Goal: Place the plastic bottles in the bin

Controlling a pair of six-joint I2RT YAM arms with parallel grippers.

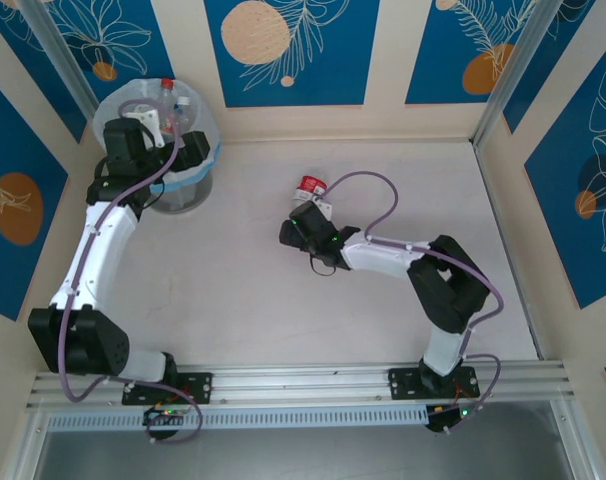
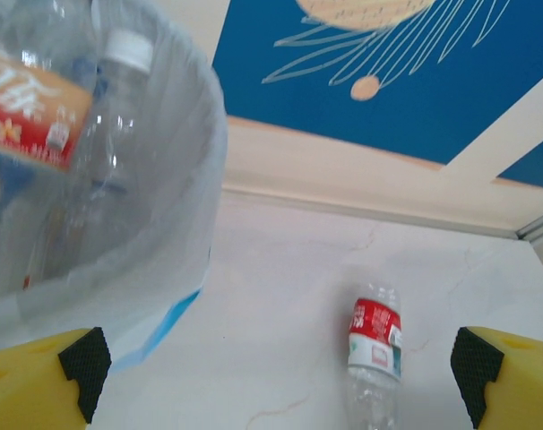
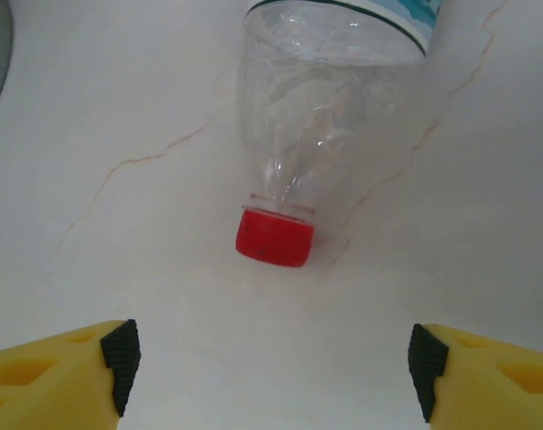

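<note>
One clear plastic bottle [image 1: 312, 189] with a red and white label lies on the table; its red cap [image 3: 274, 236] points toward my right gripper [image 3: 270, 358], which is open just short of the cap with nothing between its fingers. The same bottle [image 2: 374, 351] lies in the left wrist view. The bin [image 1: 195, 180] with its white liner and blue band stands at the far left, holding several bottles [image 2: 47, 116]. My left gripper [image 2: 276, 376] hangs open and empty beside the bin's rim [image 2: 209, 179]. In the top view the left gripper [image 1: 188, 150] is at the bin.
Blue and cream patterned walls [image 1: 283, 50] close in the table at the back and sides. A metal rail [image 1: 303, 380] runs along the near edge. The pale marbled tabletop [image 1: 243, 300] is bare between the arms.
</note>
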